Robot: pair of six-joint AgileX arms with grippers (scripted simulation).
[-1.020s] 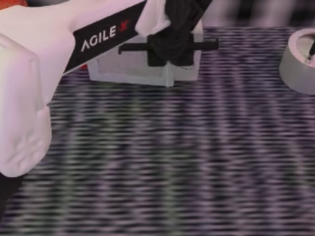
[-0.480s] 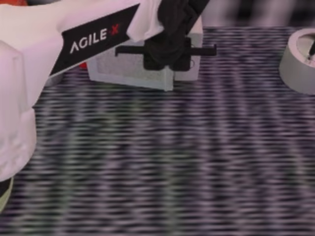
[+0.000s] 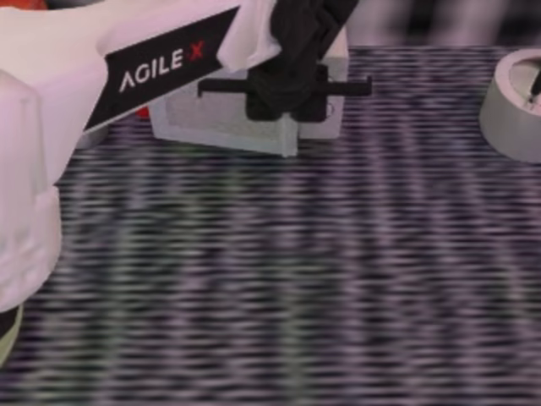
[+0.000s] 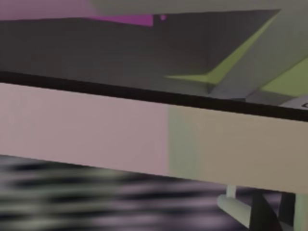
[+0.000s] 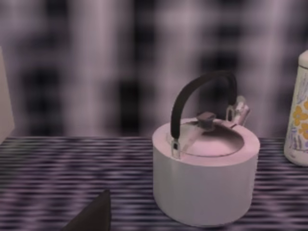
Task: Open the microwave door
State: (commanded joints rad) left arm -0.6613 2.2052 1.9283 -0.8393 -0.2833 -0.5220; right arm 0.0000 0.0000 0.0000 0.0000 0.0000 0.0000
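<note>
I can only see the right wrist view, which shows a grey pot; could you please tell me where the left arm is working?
Observer: In the top view, the left gripper sits over the microwave door, at its handle edge.
Operator: Is the door ajar?
Observer: Slightly; its free edge stands out from the front of the microwave.
Operator: Does the left wrist view show the handle?
Observer: Yes, a pale handle bar shows close to the camera.

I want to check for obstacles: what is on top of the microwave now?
The left arm's claw hangs over the microwave, by the door, which is swung slightly out. The arm covers the microwave's top, so nothing else there can be seen.
</note>
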